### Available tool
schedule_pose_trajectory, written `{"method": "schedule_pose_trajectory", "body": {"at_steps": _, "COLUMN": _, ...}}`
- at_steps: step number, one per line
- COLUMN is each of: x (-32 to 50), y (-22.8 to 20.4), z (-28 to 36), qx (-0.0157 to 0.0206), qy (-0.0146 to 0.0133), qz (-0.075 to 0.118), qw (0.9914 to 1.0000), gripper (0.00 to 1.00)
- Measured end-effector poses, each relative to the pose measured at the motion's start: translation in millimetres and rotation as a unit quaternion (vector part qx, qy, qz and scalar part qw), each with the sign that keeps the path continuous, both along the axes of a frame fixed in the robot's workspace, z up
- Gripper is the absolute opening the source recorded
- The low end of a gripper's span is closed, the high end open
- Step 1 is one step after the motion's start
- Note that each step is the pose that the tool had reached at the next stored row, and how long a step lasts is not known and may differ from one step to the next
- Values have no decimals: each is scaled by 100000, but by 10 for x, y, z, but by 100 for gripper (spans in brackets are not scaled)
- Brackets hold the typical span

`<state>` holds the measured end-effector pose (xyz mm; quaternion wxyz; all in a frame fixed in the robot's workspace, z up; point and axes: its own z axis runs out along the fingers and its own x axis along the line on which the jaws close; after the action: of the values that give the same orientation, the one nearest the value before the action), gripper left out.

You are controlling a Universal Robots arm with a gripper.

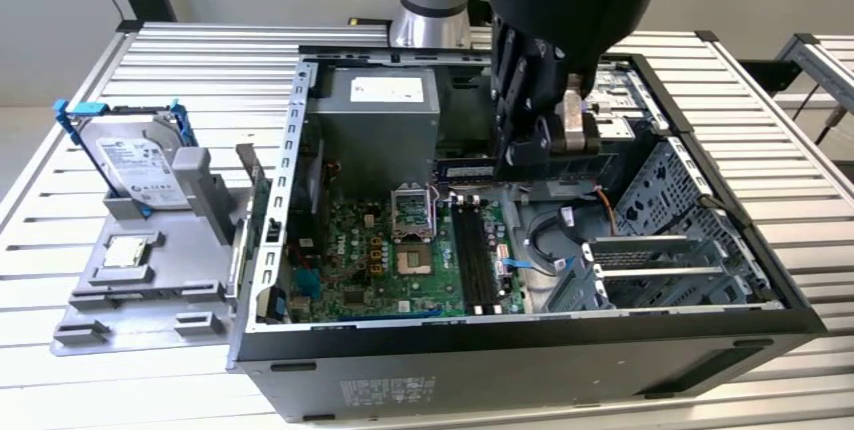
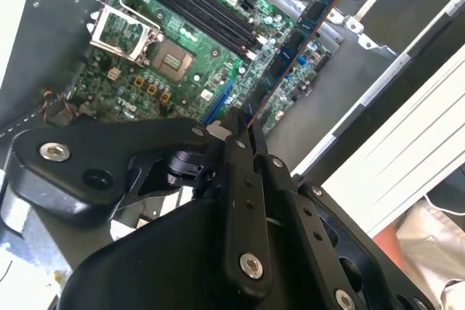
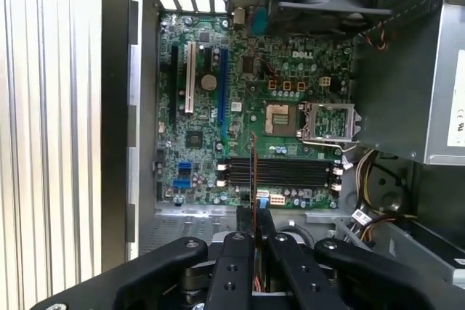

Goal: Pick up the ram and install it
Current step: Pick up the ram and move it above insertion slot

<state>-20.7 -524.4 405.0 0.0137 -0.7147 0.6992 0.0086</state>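
The ram [image 1: 466,168] is a dark stick held level above the motherboard [image 1: 367,270] inside the open computer case [image 1: 534,370]. My gripper [image 1: 513,164] is shut on the middle of it, and the stick reaches toward the exterior view's left and right. In the second wrist view the ram [image 2: 294,45] runs out from between the black fingers [image 2: 240,201]. The first wrist view has the ram [image 3: 253,172] edge-on, hanging over the black memory slots [image 3: 280,172], crosswise to them and apart from them. The slots [image 1: 474,250] lie below the gripper with nothing seated in them.
A grey power supply [image 1: 380,110] fills the case's back, with the open processor socket [image 1: 414,215] in front of it. A metal drive cage [image 1: 667,250] and cables sit at the exterior view's right. Outside, a grey holder [image 1: 147,280] carries a hard drive [image 1: 140,170].
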Motion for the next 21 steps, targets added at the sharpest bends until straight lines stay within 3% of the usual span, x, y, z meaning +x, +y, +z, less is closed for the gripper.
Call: {"method": "schedule_pose_trajectory", "body": {"at_steps": 21, "x": 0, "y": 739, "z": -1, "qx": 1, "qy": 2, "qz": 2, "qw": 100000, "gripper": 0}}
